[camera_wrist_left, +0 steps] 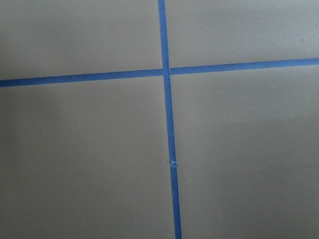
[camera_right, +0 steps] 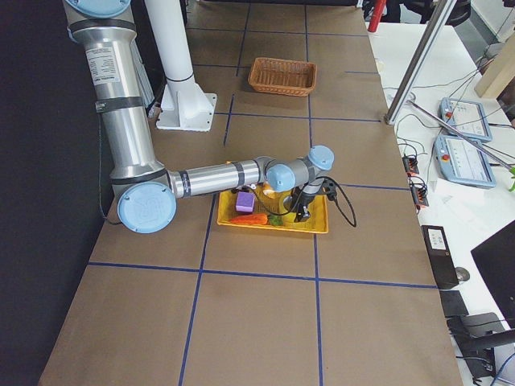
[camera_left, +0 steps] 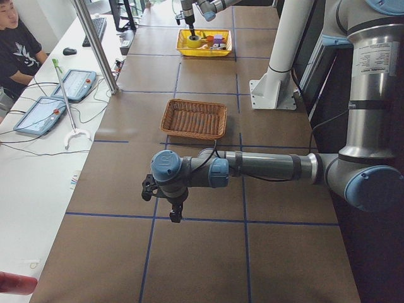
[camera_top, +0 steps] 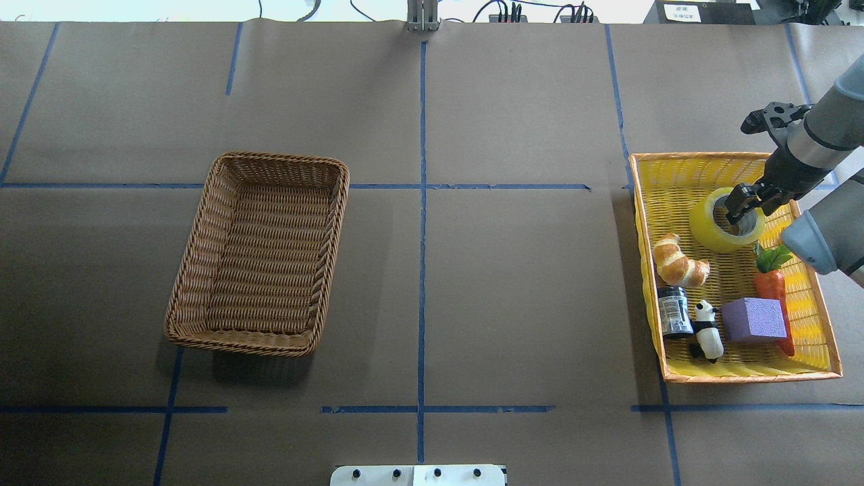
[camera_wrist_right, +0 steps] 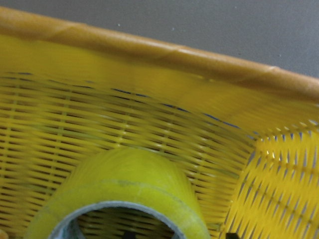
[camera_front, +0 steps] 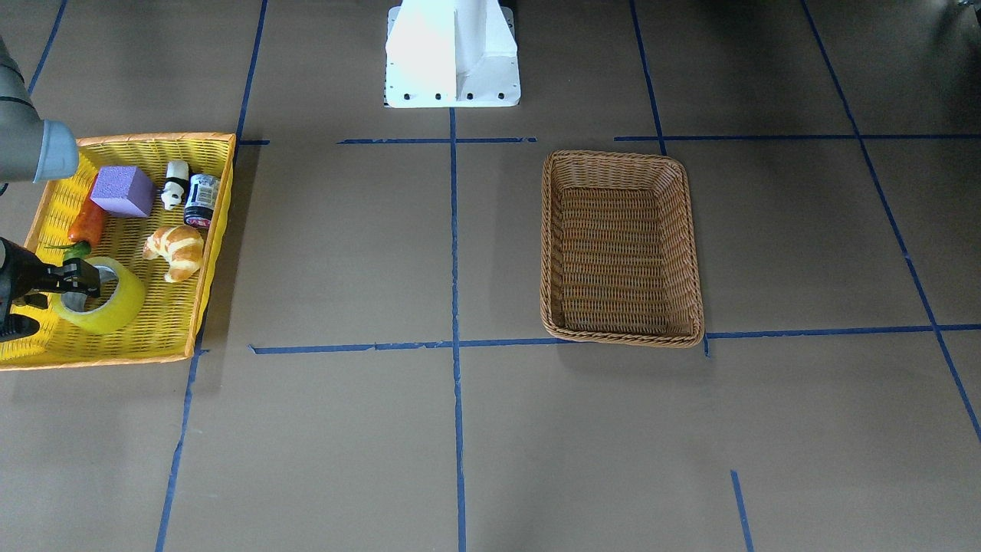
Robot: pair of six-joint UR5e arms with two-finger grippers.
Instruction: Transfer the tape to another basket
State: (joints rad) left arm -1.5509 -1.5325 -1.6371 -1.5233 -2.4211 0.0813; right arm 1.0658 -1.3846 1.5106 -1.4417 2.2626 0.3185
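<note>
The tape is a yellow-green roll with a grey core. It lies flat in the yellow plastic tray, at the end away from the robot's base, and also shows in the overhead view and close up in the right wrist view. My right gripper is open at the roll's rim, one finger in the core and one outside its wall. The brown wicker basket stands empty on the other half of the table. My left gripper hovers over bare table; I cannot tell if it is open.
The tray also holds a croissant, a dark jar, a panda figure, a purple block and a carrot. The white robot base stands at the table's edge. An operator sits beside the table.
</note>
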